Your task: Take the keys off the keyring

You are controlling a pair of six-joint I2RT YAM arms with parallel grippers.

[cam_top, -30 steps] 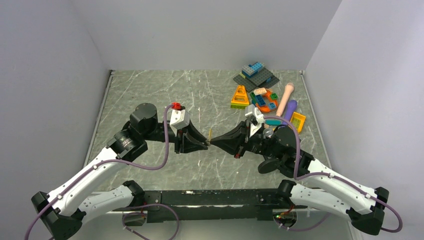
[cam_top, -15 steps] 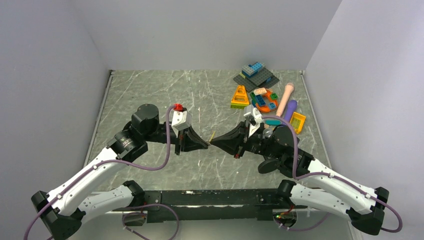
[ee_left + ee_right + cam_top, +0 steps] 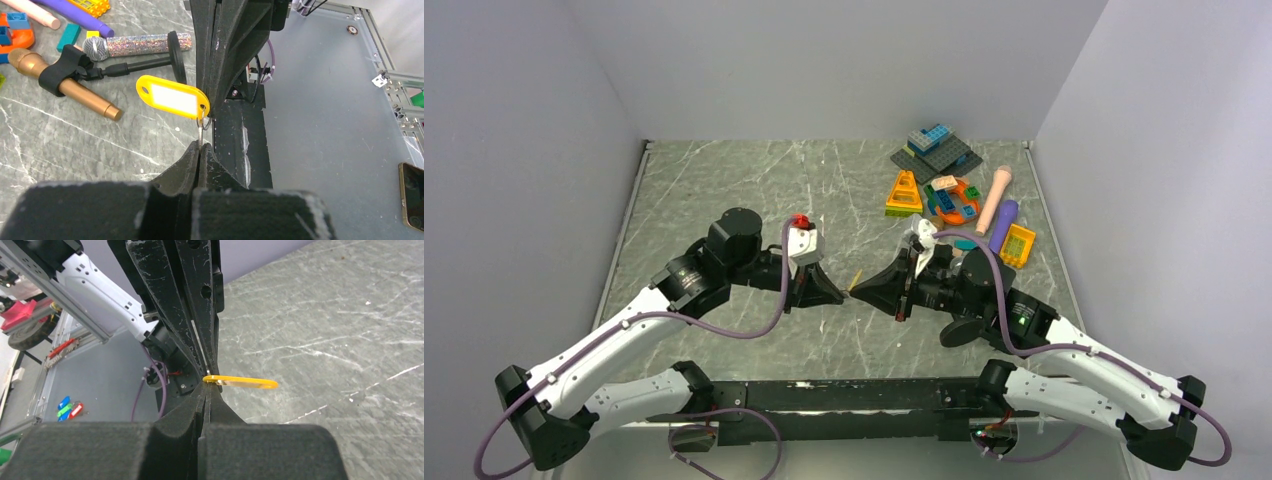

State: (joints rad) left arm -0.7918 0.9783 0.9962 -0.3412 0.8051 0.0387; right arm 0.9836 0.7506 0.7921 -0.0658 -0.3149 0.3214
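My left gripper [image 3: 200, 146] is shut on a thin flat key [image 3: 200, 136], edge-on between its fingertips. The small grey keyring [image 3: 206, 121] links the key to a yellow key tag [image 3: 172, 97]. My right gripper [image 3: 207, 386] is shut on the ring end of that tag [image 3: 245, 383], which juts out flat to the right. In the top view the left gripper [image 3: 838, 295] and right gripper [image 3: 854, 291] meet tip to tip above mid-table, with the tag [image 3: 856, 276] a sliver between them. The key's shape is hidden by the fingers.
Toys lie at the back right: a brick plate [image 3: 936, 150], an orange triangle [image 3: 904, 193], an orange dish of bricks [image 3: 952, 198], pink and purple sticks [image 3: 996, 196]. A gold toy microphone on a black stand and a glitter microphone lie by the right arm.
My left arm has come down a little and its wrist has turned. The meeting point of the two grippers has moved slightly down; both stay shut.
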